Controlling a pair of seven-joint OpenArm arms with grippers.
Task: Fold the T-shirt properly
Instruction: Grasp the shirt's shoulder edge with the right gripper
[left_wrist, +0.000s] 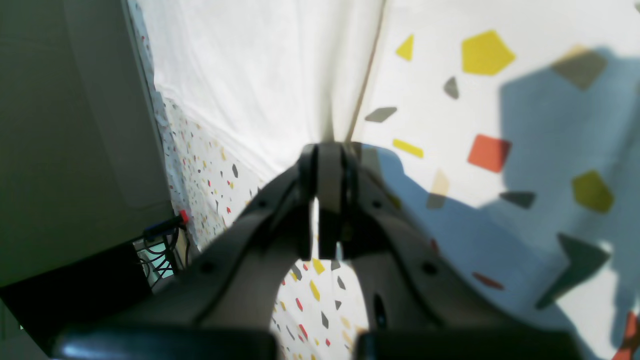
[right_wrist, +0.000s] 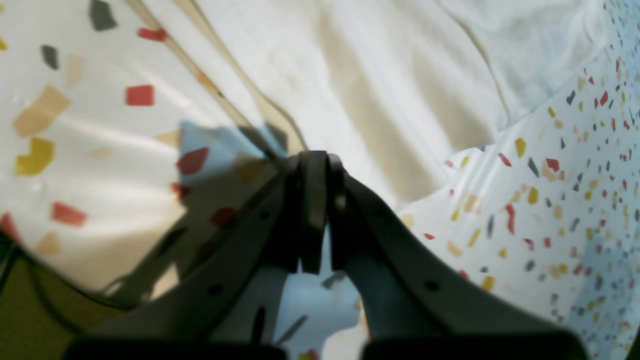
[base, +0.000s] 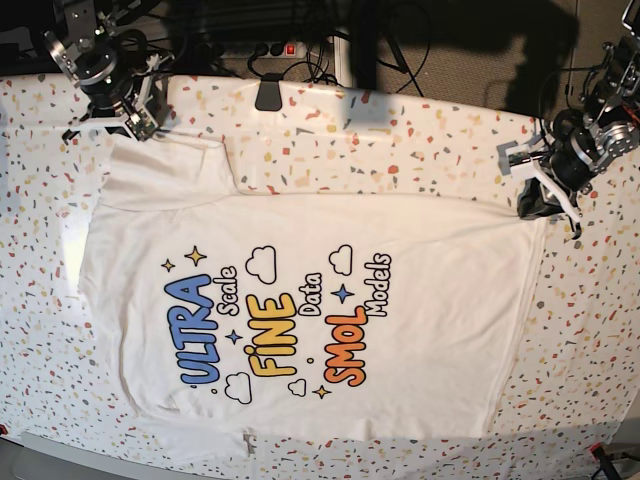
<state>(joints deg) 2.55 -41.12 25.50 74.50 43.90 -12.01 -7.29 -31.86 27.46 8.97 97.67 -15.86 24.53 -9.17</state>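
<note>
The white T-shirt (base: 400, 300) lies spread flat on the speckled table cover (base: 420, 140), with its "ULTRA Scale FINE Data SMOL Models" print facing up and its hem toward the right. My left gripper (base: 543, 205) sits at the shirt's far right corner. In the left wrist view that gripper (left_wrist: 330, 150) is shut on a pinched edge of the T-shirt (left_wrist: 240, 65). My right gripper (base: 135, 128) is at the far left sleeve corner. The right wrist view shows this gripper (right_wrist: 315, 157) shut on the T-shirt (right_wrist: 390, 75), whose folds run into the fingertips.
A black clamp (base: 268, 95) grips the table's back edge, and behind it lie a power strip (base: 270, 48) and cables. The speckled cover (right_wrist: 575, 200) surrounds the shirt on all sides. A red-tipped clamp (base: 600, 455) sits at the near right corner.
</note>
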